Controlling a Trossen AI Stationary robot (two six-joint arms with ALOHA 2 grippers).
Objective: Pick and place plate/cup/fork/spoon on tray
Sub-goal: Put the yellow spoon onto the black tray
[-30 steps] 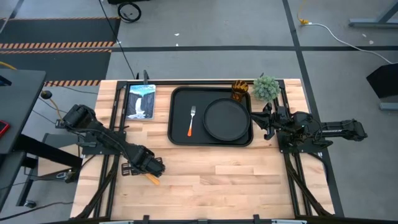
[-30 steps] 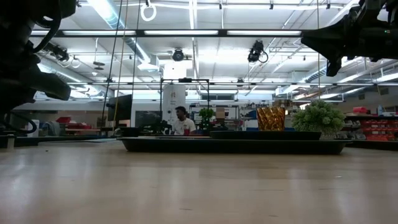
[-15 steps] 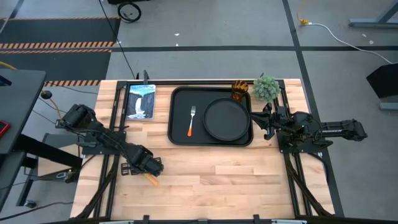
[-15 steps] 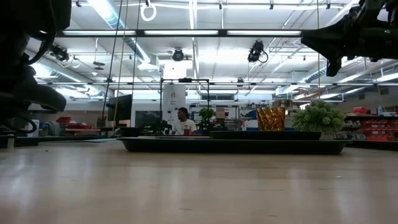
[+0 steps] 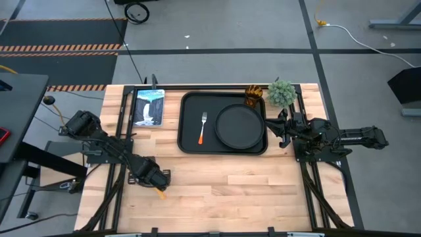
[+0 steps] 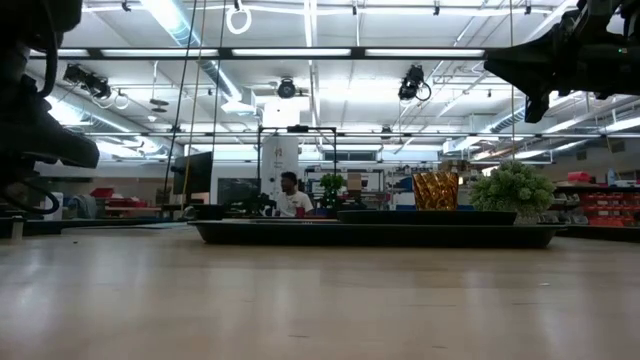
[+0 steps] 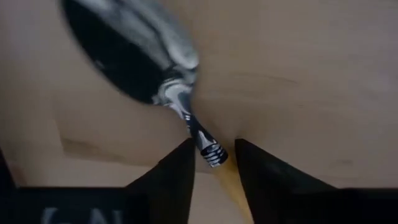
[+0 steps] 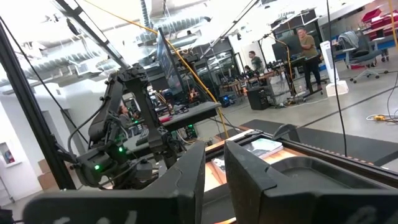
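The spoon (image 7: 146, 59) has a silver bowl and an orange handle (image 5: 162, 191). It lies at the table's near left, and my left gripper (image 5: 155, 179) is shut on it. The black tray (image 5: 186, 141) stands at the far middle. On it lie the fork (image 5: 202, 128) and the round black plate (image 5: 240, 126). The amber cup (image 5: 254, 95) stands at the tray's far right corner, also seen in the low view (image 6: 435, 190). My right gripper (image 5: 281, 128) is shut and empty just off the tray's right edge. My left gripper pinches the spoon where the metal neck meets the orange handle (image 7: 214, 154), between its two fingers (image 7: 177, 177). The fingers come from above and lie across the spoon. The bowl points away from the gripper. I cannot tell whether the spoon is clear of the table.
A green fuzzy plant ball (image 5: 281, 92) stands at the far right corner beside the cup. A picture card (image 5: 149, 106) lies at the far left. Bare wood stretches along the table's near half (image 5: 250, 191). A person (image 6: 292, 195) shows in the room behind.
My left gripper has shifted a little toward the table's left edge, over the spoon. My right arm has kept still.
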